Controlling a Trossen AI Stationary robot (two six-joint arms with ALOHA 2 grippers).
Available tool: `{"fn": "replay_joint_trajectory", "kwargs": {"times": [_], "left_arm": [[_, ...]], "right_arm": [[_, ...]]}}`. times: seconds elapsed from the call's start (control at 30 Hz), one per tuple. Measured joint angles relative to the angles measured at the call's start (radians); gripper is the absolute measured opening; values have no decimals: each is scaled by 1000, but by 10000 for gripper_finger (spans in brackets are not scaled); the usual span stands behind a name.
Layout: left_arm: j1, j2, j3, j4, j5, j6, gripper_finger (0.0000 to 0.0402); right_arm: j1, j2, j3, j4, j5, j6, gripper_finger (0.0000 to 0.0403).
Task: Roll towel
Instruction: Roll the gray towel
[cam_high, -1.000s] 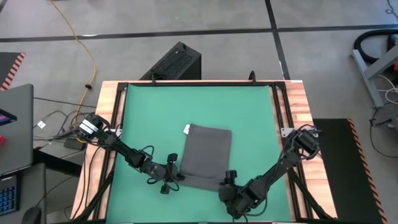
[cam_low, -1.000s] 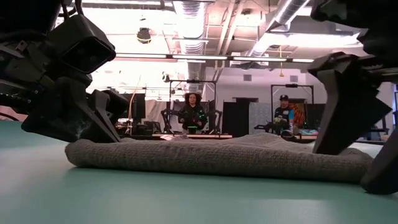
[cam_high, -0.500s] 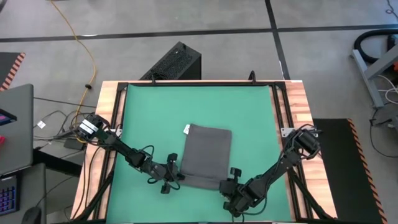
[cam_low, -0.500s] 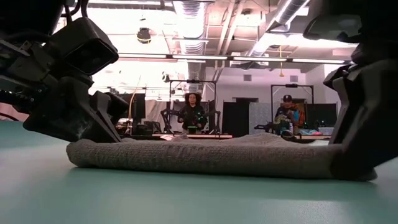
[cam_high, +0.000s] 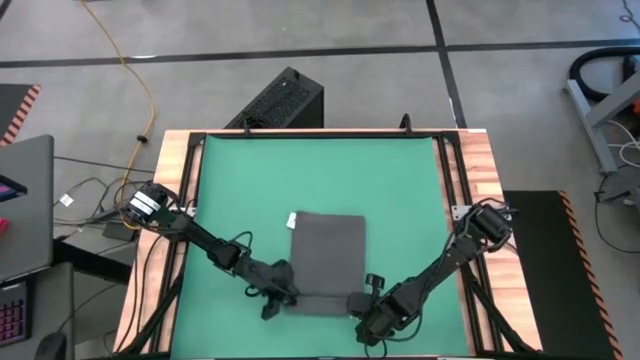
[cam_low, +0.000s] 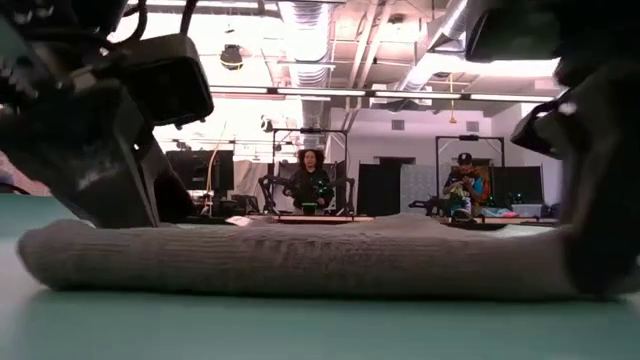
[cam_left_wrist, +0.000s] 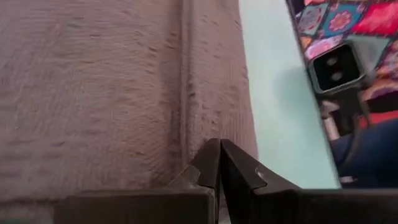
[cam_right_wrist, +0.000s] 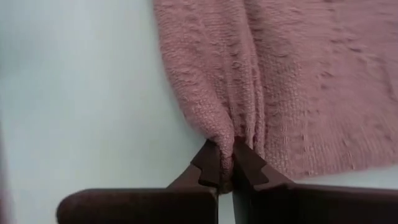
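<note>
Right gripper (cam_right_wrist: 226, 177) is clenched on a pinched fold at the near corner of the towel (cam_high: 328, 252), where a second ago its jaws stood wide. Left gripper (cam_left_wrist: 219, 168) is pinched closed on the towel's other near corner. This soft, nubbly dark grey cloth lies as a rectangle on the smooth green mat (cam_high: 250, 175), its near edge rolled into a thick ridge. It now sits slightly nearer the table's front.

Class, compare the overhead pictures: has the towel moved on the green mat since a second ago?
Yes. In the high view the towel has slid toward the mat's near edge, leaving more bare green beyond its far edge.
</note>
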Motion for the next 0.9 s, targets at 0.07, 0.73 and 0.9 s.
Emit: {"fn": "replay_joint_trajectory", "kwargs": {"times": [0.07,0.73,0.9], "left_arm": [[4,0,17,-29,17,-36,0],[-14,-77,25,-86,-40,-14,0],[-69,-222,29,-155,-284,312,0]], "right_arm": [[0,-13,10,3,-34,3,26],[-97,-98,14,-28,-280,11,26],[-97,-98,14,-29,-275,-4,26]]}}
